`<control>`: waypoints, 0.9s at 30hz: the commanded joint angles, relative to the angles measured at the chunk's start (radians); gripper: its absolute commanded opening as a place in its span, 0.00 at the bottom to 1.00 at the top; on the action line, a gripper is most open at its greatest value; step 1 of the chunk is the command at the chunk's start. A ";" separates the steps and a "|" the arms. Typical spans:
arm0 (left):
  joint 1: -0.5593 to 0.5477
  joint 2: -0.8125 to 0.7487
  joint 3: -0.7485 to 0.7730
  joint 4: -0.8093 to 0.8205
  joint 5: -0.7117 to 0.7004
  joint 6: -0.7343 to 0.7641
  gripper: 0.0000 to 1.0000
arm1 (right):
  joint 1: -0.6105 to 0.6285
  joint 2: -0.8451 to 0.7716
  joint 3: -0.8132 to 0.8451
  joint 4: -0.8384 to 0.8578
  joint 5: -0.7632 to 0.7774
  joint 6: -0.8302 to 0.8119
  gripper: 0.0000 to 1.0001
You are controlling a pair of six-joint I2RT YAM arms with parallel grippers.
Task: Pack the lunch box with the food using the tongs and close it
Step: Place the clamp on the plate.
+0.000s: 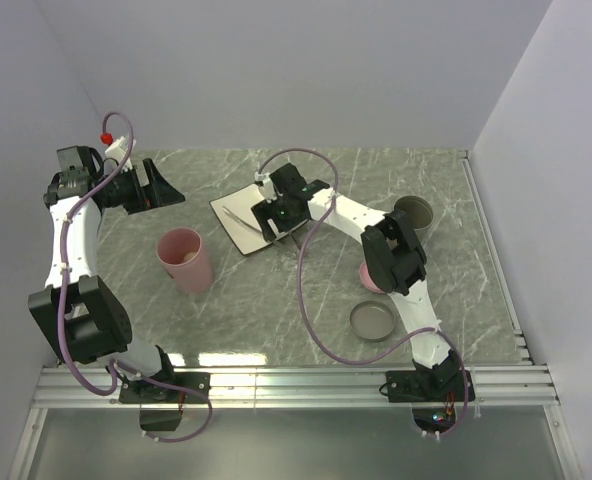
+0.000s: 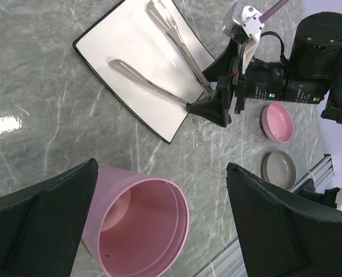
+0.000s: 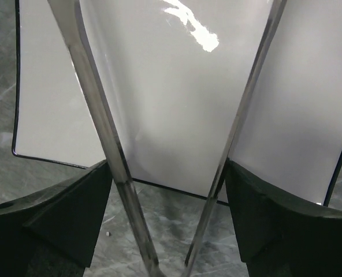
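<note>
Right tool (image 3: pixel 168 225) astride tongs (image 3: pixel 101 133)

Bright even overhead light, white glare streak on the glossy white square plate (image 3: pixel 177 86), bright reflection on the grey marbled worktop (image 2: pixel 21 86), soft shadows, near black tool fingers (image 3: pixel 49 225) blurred.

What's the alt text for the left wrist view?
Silver tongs lie spread on a white square plate, with the right gripper at their joined end. Nearer, an open pink container stands between the left gripper's open jaws.
</note>
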 commanded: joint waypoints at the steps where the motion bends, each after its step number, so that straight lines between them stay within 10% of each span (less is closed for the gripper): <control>1: -0.004 0.000 0.041 -0.002 0.001 0.021 1.00 | 0.007 -0.021 0.006 -0.035 0.020 0.008 0.86; 27: -0.004 -0.064 0.124 -0.061 0.000 0.063 0.99 | -0.015 -0.478 0.014 -0.228 -0.095 -0.164 1.00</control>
